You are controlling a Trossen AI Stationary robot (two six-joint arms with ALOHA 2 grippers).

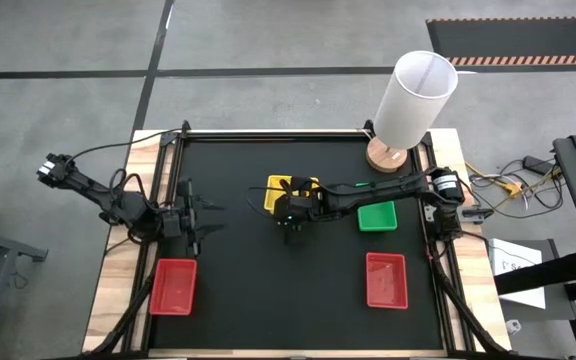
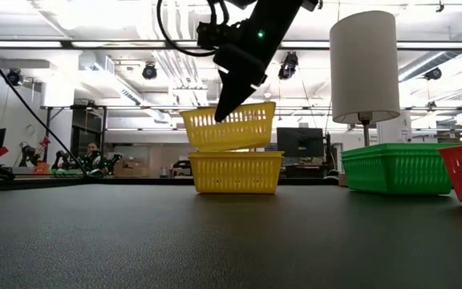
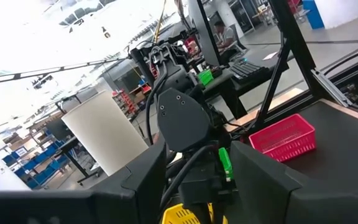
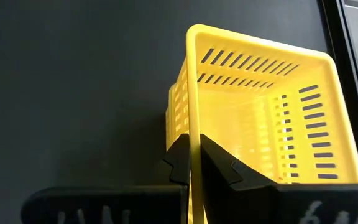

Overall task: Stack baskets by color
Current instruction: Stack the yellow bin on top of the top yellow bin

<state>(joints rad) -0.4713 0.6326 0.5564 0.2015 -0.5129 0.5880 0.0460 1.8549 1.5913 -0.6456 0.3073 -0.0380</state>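
Black matting covers the surface (image 1: 248, 300), which sits in a wooden frame on a grey workshop floor; the low view looks across it into a long hall with ceiling lights and benches.

Near the middle of the mat, the right gripper (image 4: 194, 163) is clamped on the rim of a yellow basket (image 2: 229, 126), one finger inside the wall and one outside. That held basket hangs tilted in the air, directly above a second yellow basket (image 2: 236, 172) that rests flat on the mat; in the low view the two look just apart or barely touching, and I cannot tell which. From above, only part of the yellow shows behind the arm.

A green basket (image 1: 377, 215) sits to the right of the yellow pair, near the right arm's base. One red basket (image 1: 386, 279) lies toward the front right of the mat, and another red basket (image 1: 172, 286) lies at the front left corner. Whether the green or red ones are single baskets or stacks cannot be told.

A tall white cylinder on a wooden base (image 1: 411, 100) stands at the back right corner of the surface.

The left gripper (image 1: 200, 217) hovers over the left side of the mat, just behind the front left red basket, its fingers spread and holding nothing.
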